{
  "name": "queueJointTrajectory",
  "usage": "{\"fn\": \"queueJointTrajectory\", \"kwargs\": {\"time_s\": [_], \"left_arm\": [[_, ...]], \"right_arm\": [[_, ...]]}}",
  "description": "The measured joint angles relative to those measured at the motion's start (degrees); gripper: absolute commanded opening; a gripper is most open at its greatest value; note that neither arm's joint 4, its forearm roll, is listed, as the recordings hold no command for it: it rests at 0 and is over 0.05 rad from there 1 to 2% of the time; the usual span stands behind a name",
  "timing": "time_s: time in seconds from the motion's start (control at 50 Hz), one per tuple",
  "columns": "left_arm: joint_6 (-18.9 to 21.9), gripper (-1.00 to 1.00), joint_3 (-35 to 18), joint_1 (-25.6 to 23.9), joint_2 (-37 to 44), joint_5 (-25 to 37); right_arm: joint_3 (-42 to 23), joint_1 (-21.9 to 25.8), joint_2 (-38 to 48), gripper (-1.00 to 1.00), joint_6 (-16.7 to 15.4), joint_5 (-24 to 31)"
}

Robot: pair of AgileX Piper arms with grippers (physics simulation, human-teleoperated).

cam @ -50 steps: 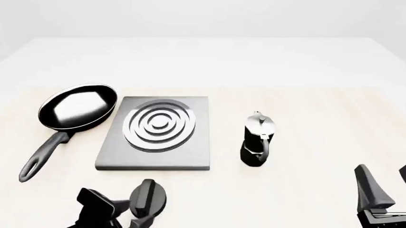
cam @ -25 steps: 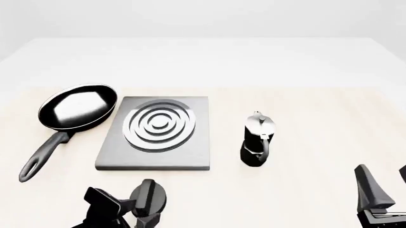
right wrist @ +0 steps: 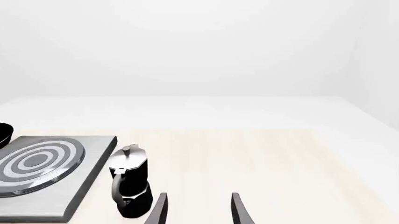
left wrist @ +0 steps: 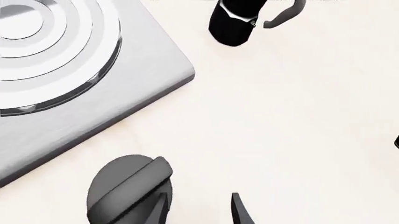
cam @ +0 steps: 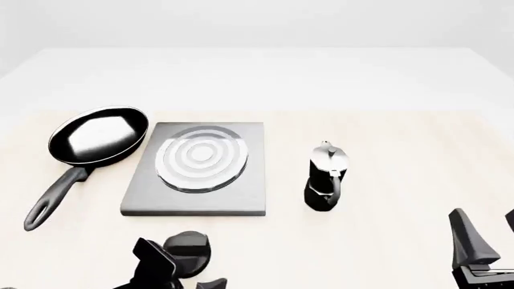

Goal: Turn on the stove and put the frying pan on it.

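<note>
Since the earlier frames the left gripper (cam: 186, 278) has slid rightward along the near edge of the bench (cam: 386, 180), and the black oval knob (cam: 189, 248) has turned so its ridge now lies crosswise; the burner rings on the stove (cam: 195, 170) have gone pale, which I judge means the stove is on. Its jaws stand narrowly apart, one tip against the knob's ridge, gripping nothing. If the knob is done, the arm should lift clear and head for the frying pan (cam: 95, 143), which sits on the bench touching the stove's left edge, handle pointing toward the arms. The left arm is low and pitched forward. The right gripper (cam: 482, 241) rests near the right corner, jaws parted and empty, well to the right of the moka pot (cam: 325, 176) and nearer.
</note>
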Motion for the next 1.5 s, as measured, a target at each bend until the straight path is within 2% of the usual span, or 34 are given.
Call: {"fn": "queueJointTrajectory", "kwargs": {"time_s": [0.16,0.32,0.44,0.72,0.9,1.12,1.3,1.5], "left_arm": [[-0.10,1.00,-1.26,-1.59,0.87,0.35],[0.49,1.00,-1.07,-3.90,-3.18,4.88],[2.28,1.00,-1.35,-3.84,-12.39,12.81],[8.57,1.00,-6.30,0.50,-42.25,39.49],[11.36,1.00,-9.20,3.83,-52.94,49.48],[13.94,1.00,-10.84,7.64,-58.98,55.05],[14.80,1.00,-11.45,10.33,-60.36,56.65],[17.29,1.00,-12.95,16.36,-60.30,57.87]], "right_arm": [[0.00,0.00,0.00,1.00,0.00,0.00],[0.00,0.00,0.00,1.00,0.00,0.00],[0.00,0.00,0.00,1.00,0.00,0.00],[0.00,0.00,0.00,1.00,0.00,0.00],[0.00,0.00,0.00,1.00,0.00,0.00],[0.00,0.00,0.00,1.00,0.00,0.00],[0.00,0.00,0.00,1.00,0.00,0.00],[0.00,0.00,0.00,1.00,0.00,0.00]]}}
